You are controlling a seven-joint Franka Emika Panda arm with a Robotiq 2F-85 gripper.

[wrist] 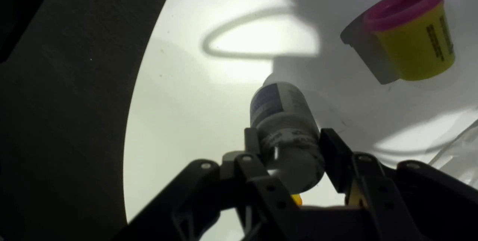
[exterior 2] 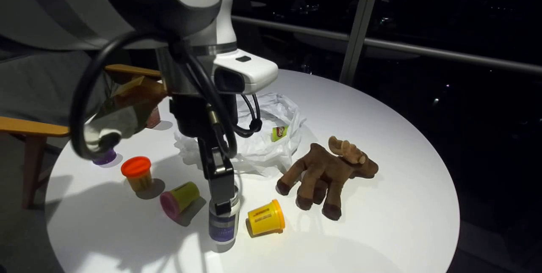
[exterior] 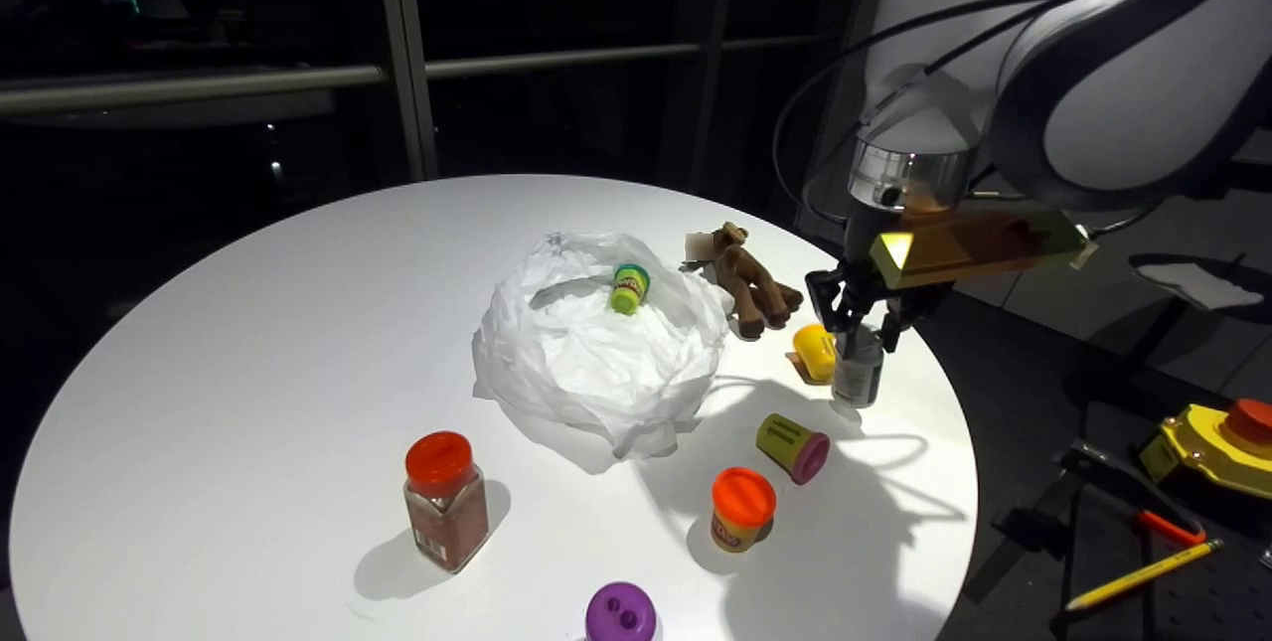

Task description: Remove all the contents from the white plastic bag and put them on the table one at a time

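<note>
The white plastic bag (exterior: 517, 353) lies open on the white table and also shows in an exterior view (exterior 2: 264, 158). A green-lidded Play-Doh tub (exterior: 629, 290) is inside it, leaning on the bag's far side; deeper folds are hidden. My gripper (exterior: 865, 331) is to the bag's side near the table's edge. Its fingers are shut on a white bottle with a purple label (exterior 2: 222, 226), near its cap. The bottle is roughly upright in the wrist view (wrist: 278, 101) too; its base is at or just above the table, I cannot tell which.
A yellow tub (exterior: 815, 353) lies right beside the bottle. A pink-lidded tub (exterior: 790, 444) lies on its side. A brown moose toy (exterior: 755, 288), an orange-lidded tub (exterior: 737, 517), a red-lidded jar (exterior: 447, 512) and a purple thing (exterior: 621, 611) are around the bag.
</note>
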